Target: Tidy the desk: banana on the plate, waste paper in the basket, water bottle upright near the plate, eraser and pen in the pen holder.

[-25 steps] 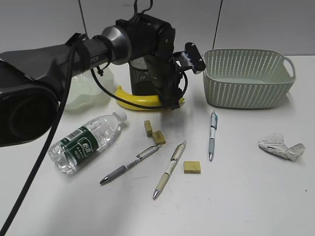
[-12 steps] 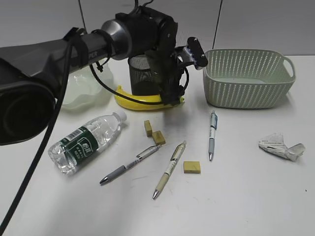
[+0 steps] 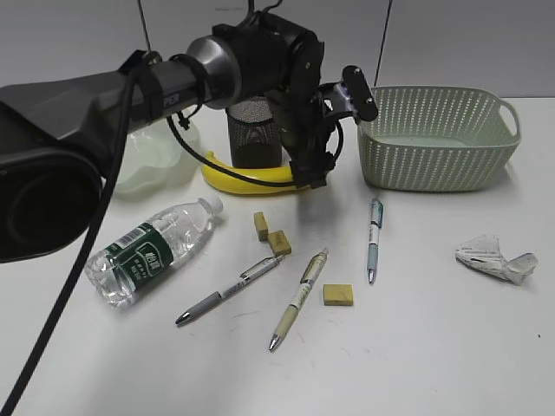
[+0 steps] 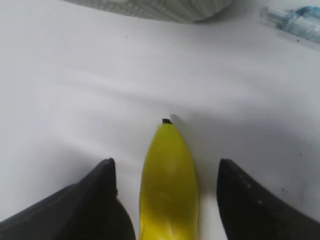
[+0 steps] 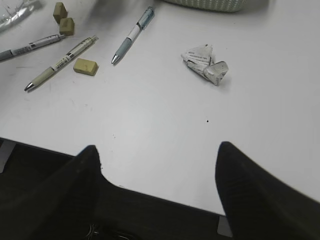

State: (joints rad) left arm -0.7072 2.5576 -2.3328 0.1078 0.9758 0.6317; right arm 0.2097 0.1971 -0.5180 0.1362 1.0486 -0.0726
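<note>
Jaws on your left gripper (image 4: 167,200) are standing wide apart, straddling the banana (image 4: 169,187) with a gap showing on each side, so nothing is clamped. Your right gripper (image 5: 155,195) is also standing spread open, holding nothing, over the counter (image 5: 165,115) edge.

Only the left wrist view is showing you that clearance around the fruit; in the exterior view the arm is hiding the banana's (image 3: 251,178) right end. That outside view is giving you what the wrist cameras miss: the pen holder (image 3: 254,132) just behind the banana, the plate (image 3: 156,156) toward 9 o'clock of it, and the basket (image 3: 434,139) toward 3 o'clock.

Between the jaws, the banana's dark tip is pointing to 12 o'clock; from outside, its long axis is running 9 to 3.
</note>
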